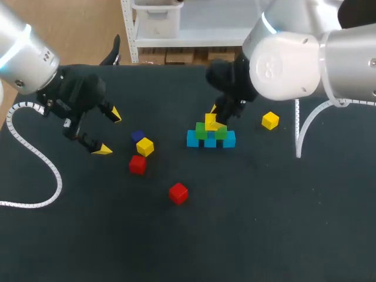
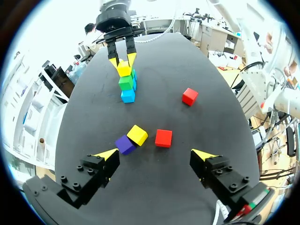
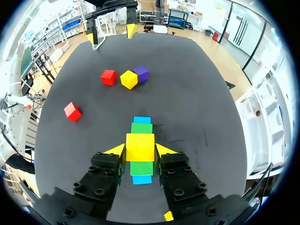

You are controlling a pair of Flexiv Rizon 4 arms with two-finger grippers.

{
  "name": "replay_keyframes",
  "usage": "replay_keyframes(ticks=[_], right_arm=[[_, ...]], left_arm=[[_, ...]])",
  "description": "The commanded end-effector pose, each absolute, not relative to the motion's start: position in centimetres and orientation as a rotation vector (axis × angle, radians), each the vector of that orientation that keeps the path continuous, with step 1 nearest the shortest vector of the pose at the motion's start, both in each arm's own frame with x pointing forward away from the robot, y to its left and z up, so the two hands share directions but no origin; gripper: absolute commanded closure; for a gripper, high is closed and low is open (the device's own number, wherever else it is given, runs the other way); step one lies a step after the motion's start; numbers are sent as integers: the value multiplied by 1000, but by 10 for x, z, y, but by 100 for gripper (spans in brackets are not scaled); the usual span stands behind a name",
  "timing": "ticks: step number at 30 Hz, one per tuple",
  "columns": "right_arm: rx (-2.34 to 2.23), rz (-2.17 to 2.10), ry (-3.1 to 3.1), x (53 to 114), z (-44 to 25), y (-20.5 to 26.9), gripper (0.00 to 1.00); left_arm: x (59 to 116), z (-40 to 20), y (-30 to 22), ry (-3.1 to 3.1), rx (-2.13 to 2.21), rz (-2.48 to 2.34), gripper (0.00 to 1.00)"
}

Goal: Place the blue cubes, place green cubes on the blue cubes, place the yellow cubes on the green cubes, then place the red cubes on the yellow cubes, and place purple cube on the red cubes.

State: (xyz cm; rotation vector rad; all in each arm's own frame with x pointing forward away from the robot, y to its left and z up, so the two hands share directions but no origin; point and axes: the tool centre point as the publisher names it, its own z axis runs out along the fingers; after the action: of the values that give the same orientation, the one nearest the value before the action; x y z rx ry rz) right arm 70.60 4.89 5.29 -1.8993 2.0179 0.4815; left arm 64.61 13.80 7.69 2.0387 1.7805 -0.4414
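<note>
Right gripper [image 3: 140,149] is clamped on a yellow cube [image 3: 140,146] right over the green cubes [image 3: 141,128], maybe touching them, and the spare yellow cube [image 1: 270,120] lies at 3 o'clock from them, nearer this arm.

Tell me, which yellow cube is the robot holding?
The yellow cube on the stack, gripped by the right gripper above the green cubes. The second yellow cube sits beside the purple cube; the third yellow cube sits alone.
</note>
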Motion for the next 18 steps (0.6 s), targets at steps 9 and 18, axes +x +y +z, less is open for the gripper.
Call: replay_keyframes(ticks=[9,18], right_arm=[[-1902,489,2024,707,51,49,57],[-1901,492,2021,709,51,50,53]], left_arm=[[646,76,139,1773,2038,-443,0],[646,76,139,1773,2038,-443,0]])
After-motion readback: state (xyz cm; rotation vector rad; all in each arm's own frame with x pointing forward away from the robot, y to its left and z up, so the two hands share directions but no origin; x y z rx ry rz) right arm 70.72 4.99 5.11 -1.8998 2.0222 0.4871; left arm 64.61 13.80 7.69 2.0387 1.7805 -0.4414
